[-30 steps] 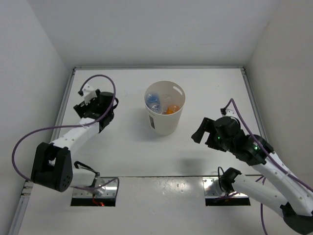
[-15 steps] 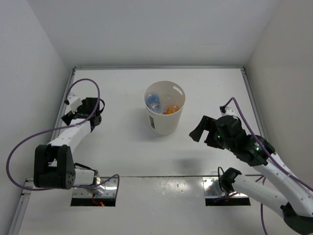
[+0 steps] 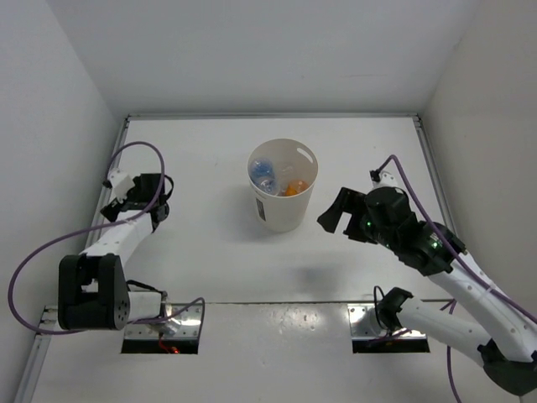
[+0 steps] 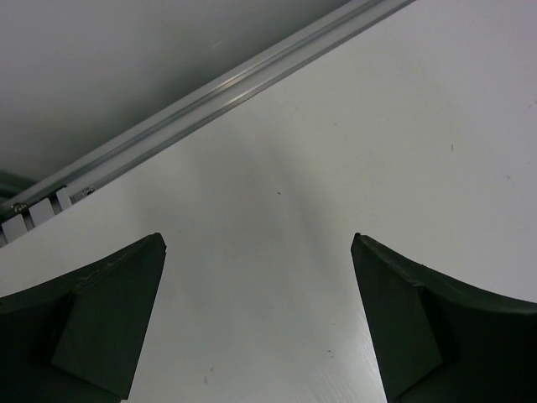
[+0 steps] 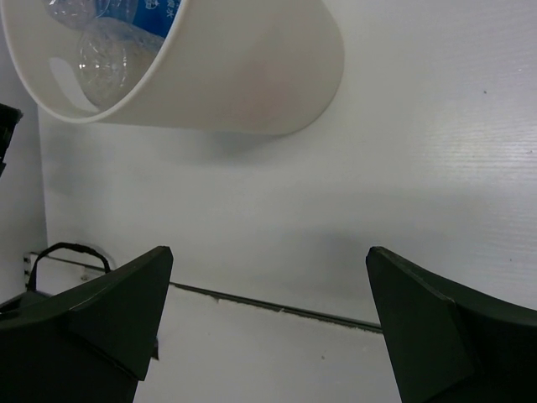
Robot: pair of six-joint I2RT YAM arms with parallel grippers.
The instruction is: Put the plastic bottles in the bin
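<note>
Fingers (image 4: 109, 319) of my left gripper (image 4: 258, 243) stand wide apart with only bare table (image 4: 377, 126) between them, so that hand grips nothing. Past the tips, its wrist camera takes in the metal rail (image 4: 210, 84) along the table's left edge and the grey wall (image 4: 101, 42) behind it. From above, my left gripper (image 3: 126, 201) sits close to that left edge, roughly midway between the far and near edges. It is well apart from the bin (image 3: 285, 214).

My right gripper (image 5: 270, 252) is spread just as wide and holds nothing, with only table surface showing between its fingers (image 5: 436, 336). Its wrist camera catches the bin (image 5: 252, 75) from the side, cream wall and open mouth in the upper left of the frame. Through the mouth I see a clear bottle (image 5: 105, 59) and a blue label (image 5: 155, 13) beside it. In the overhead view, my right gripper (image 3: 336, 211) hangs to the right of the bin, a little toward the near edge, near it but not touching.

Only the overhead view shows the bin whole. It stands upright around the middle of the table, somewhat nearer the far edge, with its printed label (image 3: 261, 207) facing the near edge. The plastic bottles (image 3: 273, 180) lie inside it: a blue bottle (image 3: 263, 170), an orange bottle (image 3: 292, 189), and clear plastic between them. I cannot tell how many clear ones there are. The orange bottle shows only from above.
</note>
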